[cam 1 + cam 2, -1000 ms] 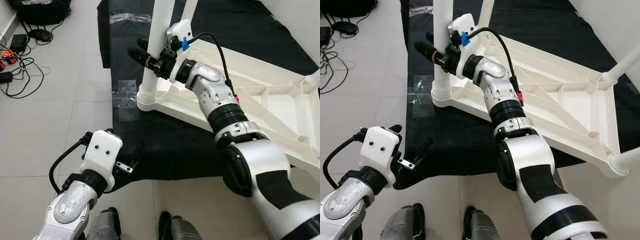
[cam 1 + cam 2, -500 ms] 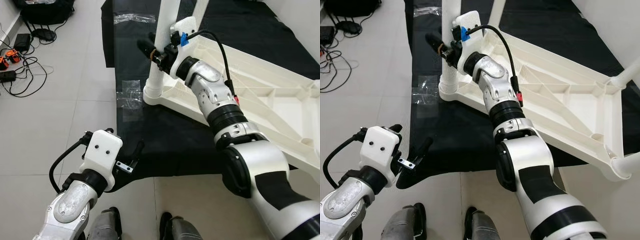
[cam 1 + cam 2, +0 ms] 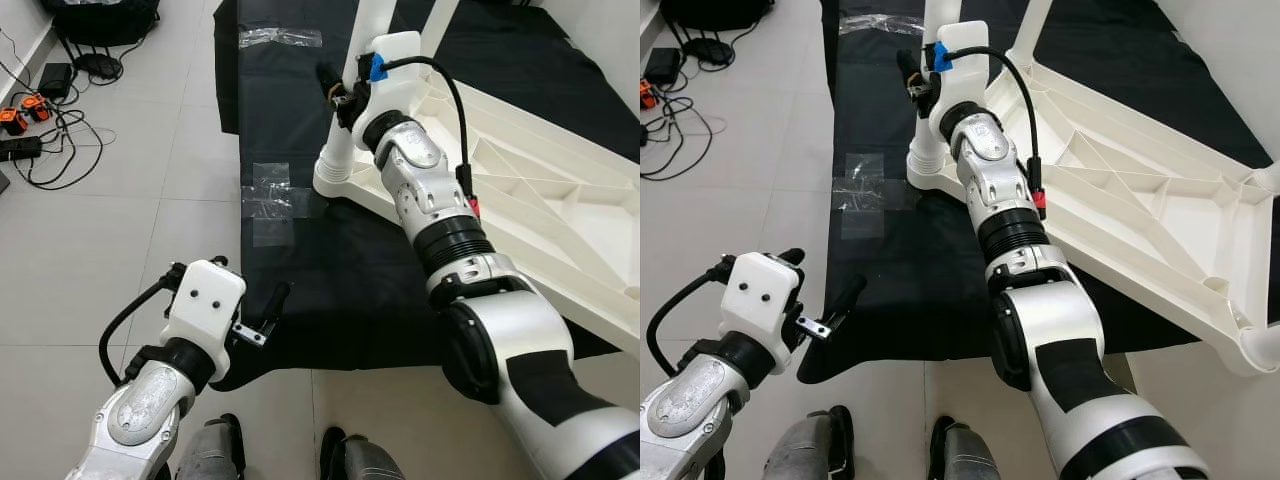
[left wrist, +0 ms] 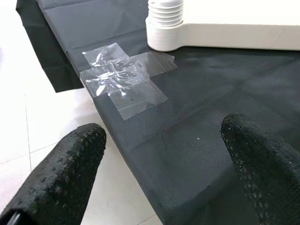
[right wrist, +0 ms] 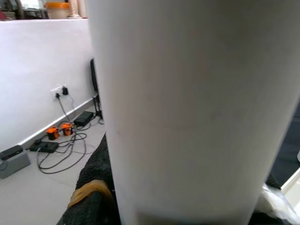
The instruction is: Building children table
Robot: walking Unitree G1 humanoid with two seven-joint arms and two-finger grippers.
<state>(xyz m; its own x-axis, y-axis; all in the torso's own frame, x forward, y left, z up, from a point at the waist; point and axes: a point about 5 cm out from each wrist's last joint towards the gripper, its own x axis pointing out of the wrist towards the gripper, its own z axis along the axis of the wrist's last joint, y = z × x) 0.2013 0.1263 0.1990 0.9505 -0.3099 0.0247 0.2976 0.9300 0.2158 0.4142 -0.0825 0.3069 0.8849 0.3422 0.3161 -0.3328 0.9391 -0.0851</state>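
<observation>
The robot's right gripper closes its two black fingers around a white table leg, gripping the tube a little above the ribbed collar where it enters the corner socket of the overturned white tabletop. In the right wrist view the leg stands hard against the camera, with one finger wrapped round its side. The silver right arm reaches forward across the ribbed underside of the tabletop, which lies upside down on a black mat; a second leg rises behind the first.

The left gripper hangs low near the robot's feet, its fingers spread apart and holding nothing, over the mat's near edge. Its wrist view takes in the socket collar and a patch of clear tape stuck on the mat at its edge.

The likely trouble is the joint itself: if the leg is turned or pushed off-axis, it could bind or sit crooked in the socket. With nothing bracing it, the light tabletop could also slide on the mat or lift at that corner. A smooth round tube may equally slip within the fingers.

The floor is pale tile. Cables, a power strip and small orange gadgets lie by the wall to the robot's left, with a dark bag beyond.
</observation>
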